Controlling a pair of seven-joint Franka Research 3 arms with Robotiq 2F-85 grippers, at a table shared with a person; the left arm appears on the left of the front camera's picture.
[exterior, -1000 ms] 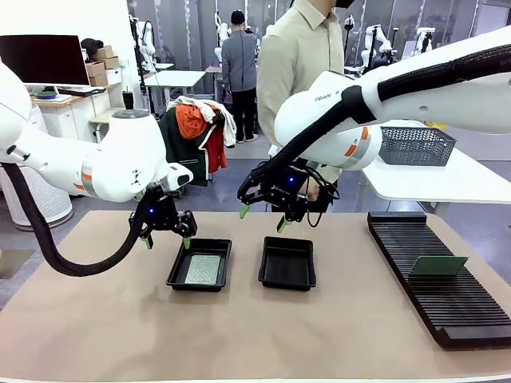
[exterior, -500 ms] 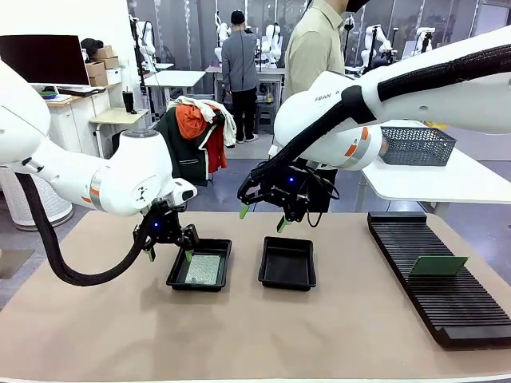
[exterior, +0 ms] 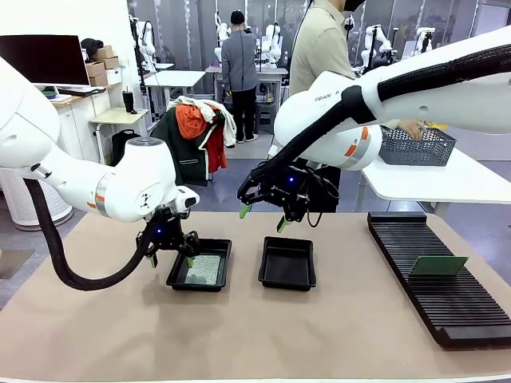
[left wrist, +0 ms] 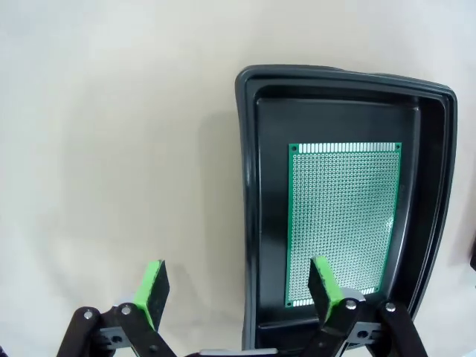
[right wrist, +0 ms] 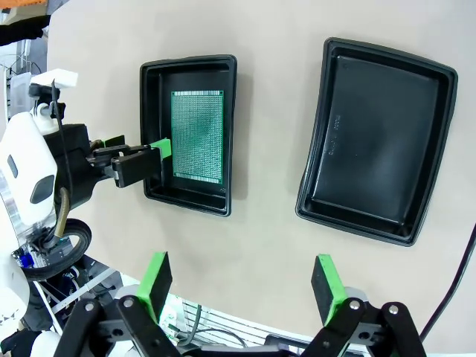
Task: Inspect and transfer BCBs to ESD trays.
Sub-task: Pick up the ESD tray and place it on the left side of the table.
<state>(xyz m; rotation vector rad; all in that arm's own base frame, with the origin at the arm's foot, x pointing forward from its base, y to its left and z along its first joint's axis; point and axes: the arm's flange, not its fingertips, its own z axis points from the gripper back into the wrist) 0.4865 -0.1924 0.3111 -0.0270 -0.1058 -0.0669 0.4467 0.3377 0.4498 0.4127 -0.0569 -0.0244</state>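
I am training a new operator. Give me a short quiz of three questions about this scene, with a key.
1. True or false: the right tray holds a board.
2. Where does the far-right board stand? A. in the rack B. in a basket C. flat on the table
3. Fill in: the left gripper and the right gripper are both ___.
Key: 1 false; 2 A; 3 open.
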